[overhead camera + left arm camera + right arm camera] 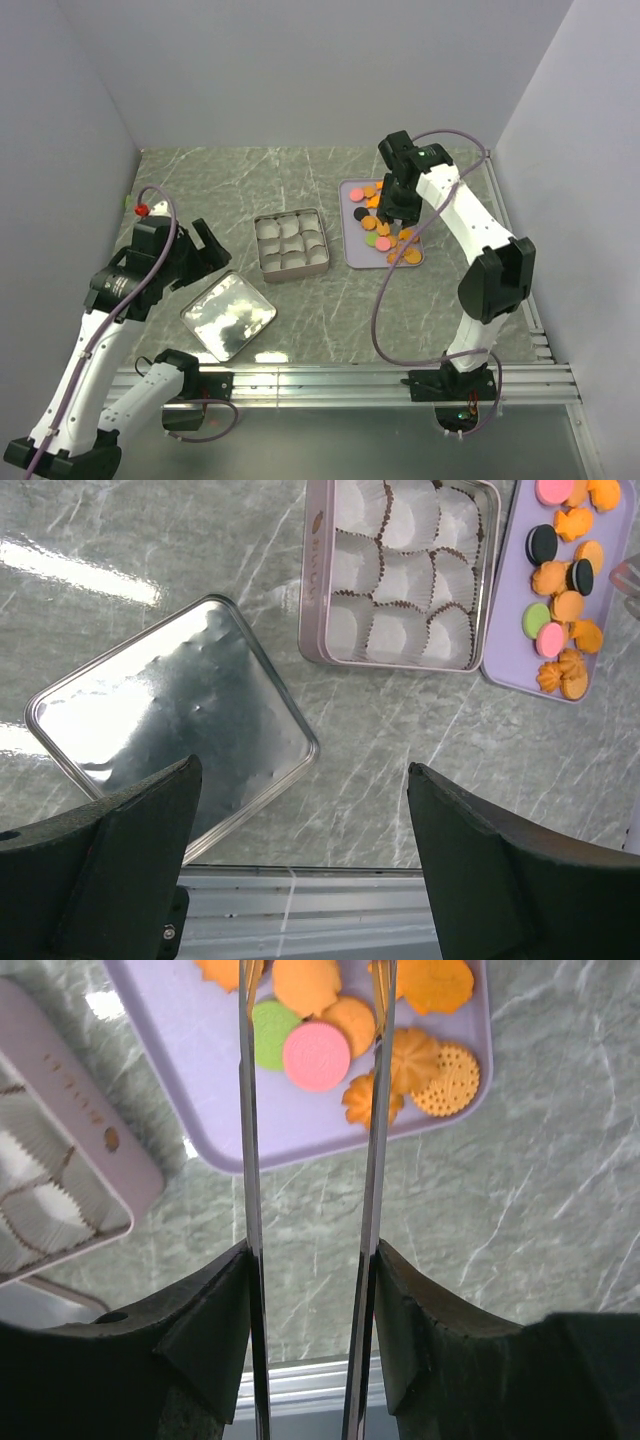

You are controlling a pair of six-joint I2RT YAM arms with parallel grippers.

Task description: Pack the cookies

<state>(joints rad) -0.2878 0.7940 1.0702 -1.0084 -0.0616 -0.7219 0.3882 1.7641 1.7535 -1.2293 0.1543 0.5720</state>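
Observation:
The cookies (386, 228), mostly orange with a few pink, green and black discs, lie on the lavender tray (354, 252) at the right. My right gripper (396, 216) hangs just above them, its thin metal blades apart and holding nothing. In the right wrist view it (314, 968) straddles an orange round (305, 982), a green disc (270, 1032) and a pink disc (316, 1055). The silver tin (292, 243) holds empty paper cups. My left gripper (210, 248) is open and empty above the table, left of the tin; it also shows in the left wrist view (303, 770).
The tin's silver lid (228, 315) lies flat in front of the tin, below my left gripper, and shows in the left wrist view (170, 720). Aluminium rails (340, 380) run along the near edge. Grey walls close in the left, back and right.

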